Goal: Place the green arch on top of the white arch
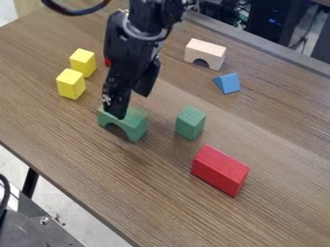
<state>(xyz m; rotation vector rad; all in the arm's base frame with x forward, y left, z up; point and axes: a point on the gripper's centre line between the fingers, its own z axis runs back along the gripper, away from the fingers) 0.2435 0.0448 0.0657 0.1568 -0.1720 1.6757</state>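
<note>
Hanging with the gripper (131, 105) low over the green arch (134, 124), a little toward 10 o'clock from the middle of the camera view. Coming in from 12 o'clock with the black arm (138, 43), then dropping steeply, with a slight lean toward 7 o'clock. Fingers apart, with a gap showing between them: nearer one lower, its tip across the green arch's upper side, farther one higher, toward 1 o'clock. Cannot tell whether touching the green arch; not visibly clamped on it.

Find the green arch upright on the table (277, 207), feet down, opening facing toward 7 o'clock. Look to 1 o'clock for the white arch (205, 49), well apart from the gripper, also upright on the table, with nothing stacked on top.

Just past the green arch, toward its 3 o'clock, see the green block (190, 123). Farther out at 5 o'clock, see the big red block (220, 170), lying long side down. At 2 o'clock, near the white arch, see the blue wedge (227, 83). Toward 10 o'clock, see two yellow blocks (71, 84), close together. Beside the arm at 11 o'clock, see a red bit (107, 62), mostly hidden.
</note>
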